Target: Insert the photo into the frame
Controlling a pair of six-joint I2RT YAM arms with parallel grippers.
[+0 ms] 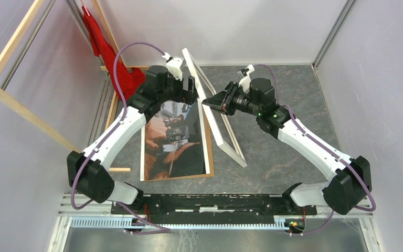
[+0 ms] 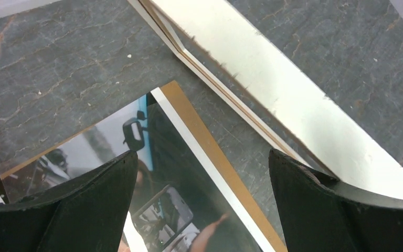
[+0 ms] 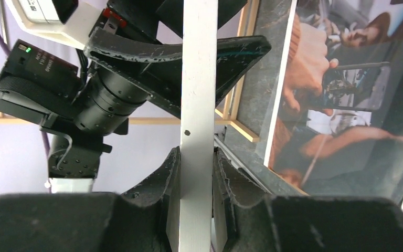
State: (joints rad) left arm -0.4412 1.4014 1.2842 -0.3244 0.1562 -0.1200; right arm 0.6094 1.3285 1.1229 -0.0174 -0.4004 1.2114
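My right fingers (image 3: 160, 184) pinch the frame (image 3: 198, 68), tilted on edge; my left fingers (image 2: 105, 194) hover spread over the photo (image 1: 176, 142). Next move, likely: hold frame upright with both hands.

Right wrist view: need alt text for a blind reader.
The right gripper is shut on a white rail of the frame, which runs up the middle of the view. Behind it the left gripper is open, a black finger showing on each side; the photo lies face up on the table at right.
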